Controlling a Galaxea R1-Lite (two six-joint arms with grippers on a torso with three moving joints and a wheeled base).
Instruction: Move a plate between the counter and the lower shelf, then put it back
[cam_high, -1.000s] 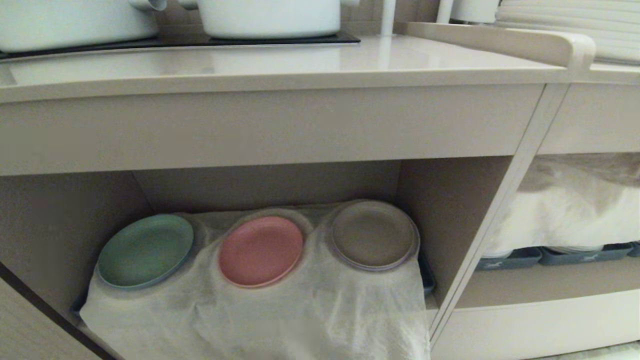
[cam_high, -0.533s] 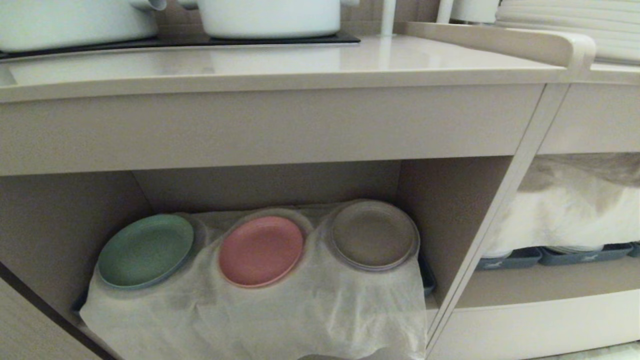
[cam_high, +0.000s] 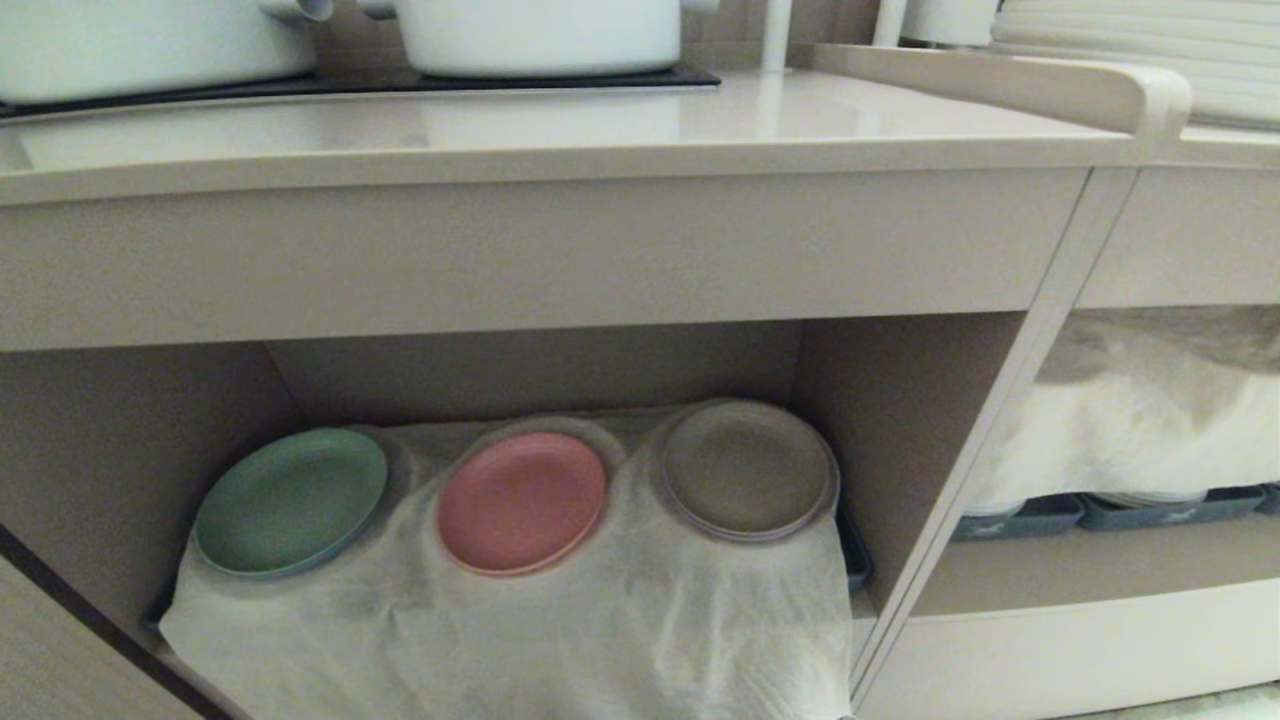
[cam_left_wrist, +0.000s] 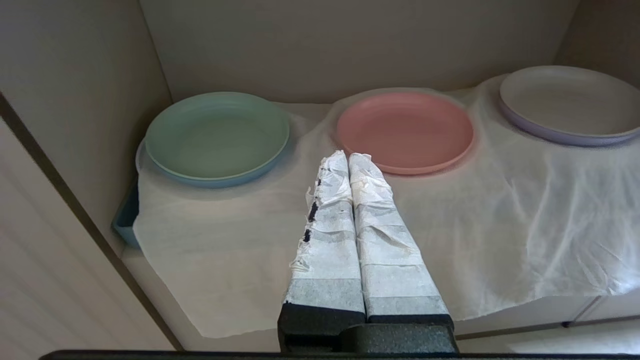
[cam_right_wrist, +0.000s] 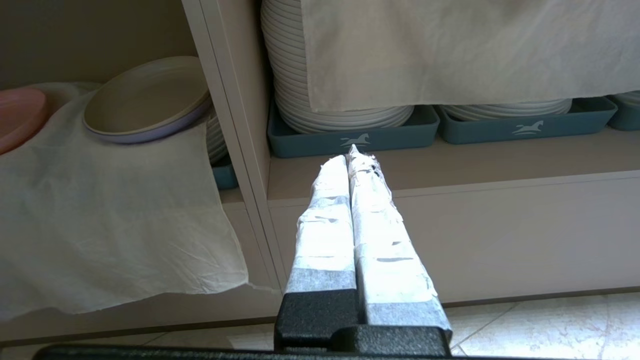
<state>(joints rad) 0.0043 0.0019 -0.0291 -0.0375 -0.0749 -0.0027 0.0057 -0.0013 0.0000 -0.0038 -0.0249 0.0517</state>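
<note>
Five coloured plates are counted on the lower shelf (cam_high: 130, 450): green plate (cam_left_wrist: 217, 135) on a blue one, pink plate (cam_left_wrist: 405, 130), brown-grey plate (cam_left_wrist: 570, 102) on a purple one. The pink plate is seen just beyond the left gripper (cam_left_wrist: 348, 156), whose fingers are pressed together, empty. The right gripper (cam_right_wrist: 350, 155) is likewise closed, empty.

The pink plate (cam_high: 521, 501) is seen lying flat and face up on the lower shelf (cam_high: 900, 420), rested on the wrinkled white cloth draped over the shelf floor, midway along the cubby. It is small, round, matte, with a low raised rim. Above, the glossy beige tabletop (cam_high: 600, 125) is shown bare along its thick front edge.
</note>
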